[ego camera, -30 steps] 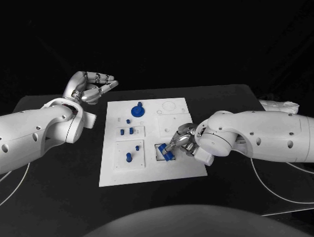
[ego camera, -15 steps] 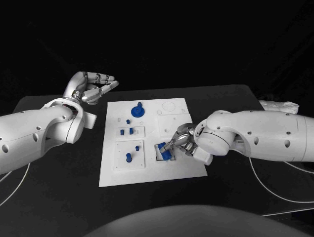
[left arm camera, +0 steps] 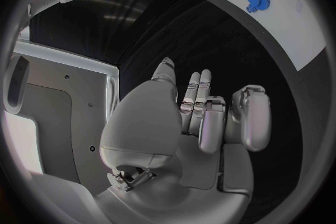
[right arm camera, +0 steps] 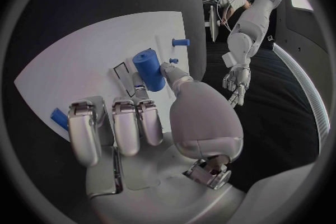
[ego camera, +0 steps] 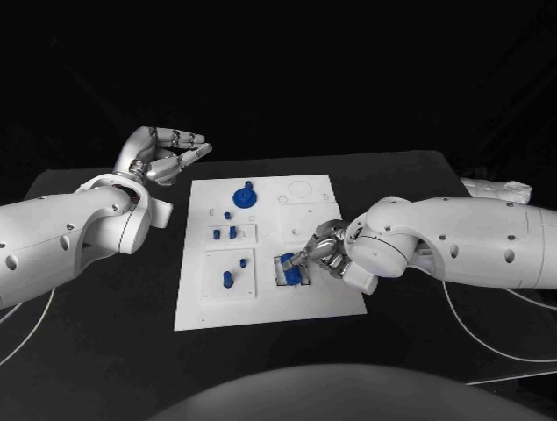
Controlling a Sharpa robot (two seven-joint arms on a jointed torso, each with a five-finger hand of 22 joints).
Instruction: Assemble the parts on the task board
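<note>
Right robot hand (ego camera: 325, 254) has apparently nudged its gripped blue part (ego camera: 291, 267) farther along the task board (ego camera: 260, 303); left robot hand (ego camera: 164, 153) stays curled, holding nothing.

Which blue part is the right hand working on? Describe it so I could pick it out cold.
Start at the white task board mid-table and go to its near right section, where the right hand reaches in. The blue cylinder lies on its side there by a dark-outlined slot, pinched between the fingers. It is the only blue part being held; the blue gear sits far off.

surface: black table (ego camera: 101, 189) | on it: white task board (ego camera: 228, 307), between left hand (ego camera: 164, 153) and right hand (ego camera: 326, 254), under the right
</note>
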